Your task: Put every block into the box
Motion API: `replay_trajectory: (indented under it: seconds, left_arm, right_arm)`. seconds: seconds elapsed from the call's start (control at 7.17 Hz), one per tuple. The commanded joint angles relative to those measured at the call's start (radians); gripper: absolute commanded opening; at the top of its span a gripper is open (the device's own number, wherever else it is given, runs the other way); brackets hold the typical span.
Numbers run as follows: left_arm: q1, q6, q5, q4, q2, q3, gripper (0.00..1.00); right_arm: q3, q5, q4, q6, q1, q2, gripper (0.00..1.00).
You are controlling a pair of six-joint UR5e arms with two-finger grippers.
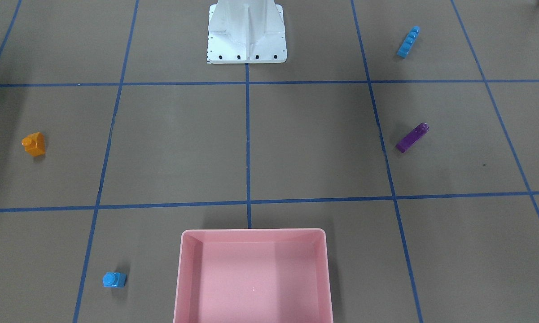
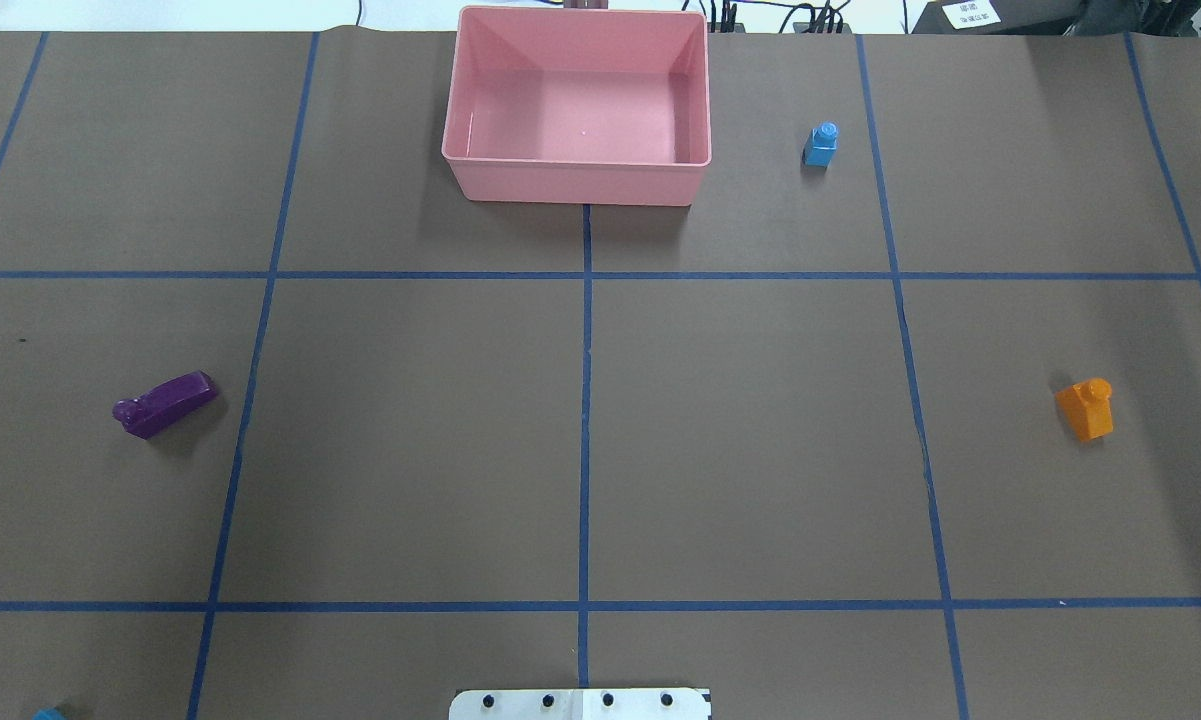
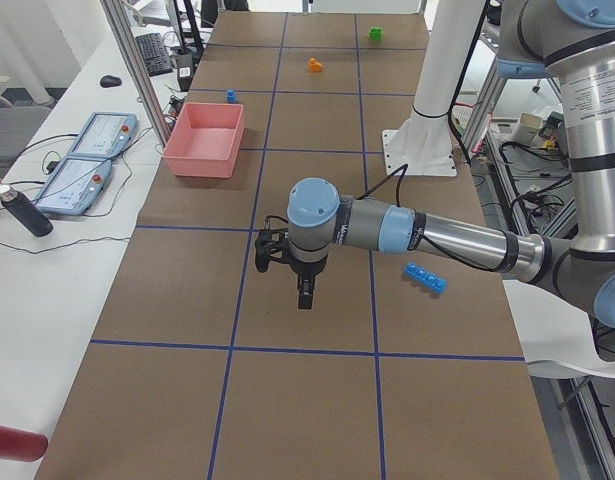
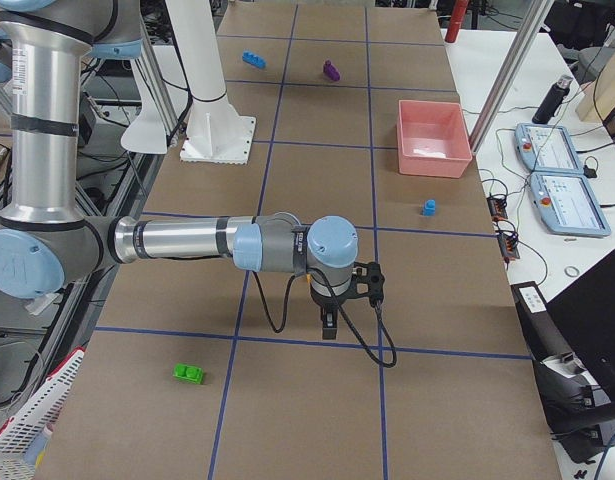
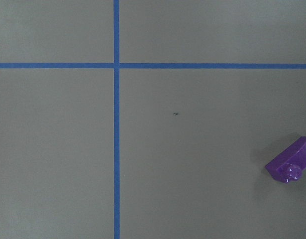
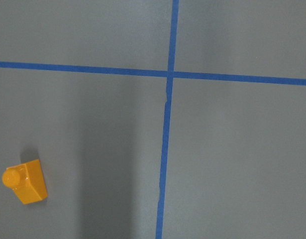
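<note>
- The pink box (image 2: 575, 182) sits top centre of the overhead view.
- The small light-blue block (image 2: 821, 145) lies near its right, the orange block (image 2: 1086, 408) mid right, the purple block (image 2: 165, 403) mid left.
- The long light-blue block (image 1: 408, 41) is upper right in the front view, and the green block (image 4: 189, 373) is lower left in the right-side view.
- The left pincer (image 3: 305, 295) and right pincer (image 4: 329, 325) are open or closed — I cannot tell.

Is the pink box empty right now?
Empty. The box shows only bare pink floor in both the overhead and front views.
</note>
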Motion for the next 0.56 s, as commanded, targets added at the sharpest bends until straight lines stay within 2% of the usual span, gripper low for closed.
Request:
replay_trajectory:
  seconds: [0.0, 0.42]
  left_arm:
    - [0.001, 0.003, -0.001, -0.012, -0.001, -0.003, 1.00]
    - [0.002, 0.004, -0.002, -0.016, 0.010, -0.006, 1.00]
  right_arm:
    - [-0.007, 0.004, 0.005, 0.002, 0.001, -0.004, 1.00]
    - [-0.016, 0.005, 0.011, 0.005, -0.001, -0.008, 1.00]
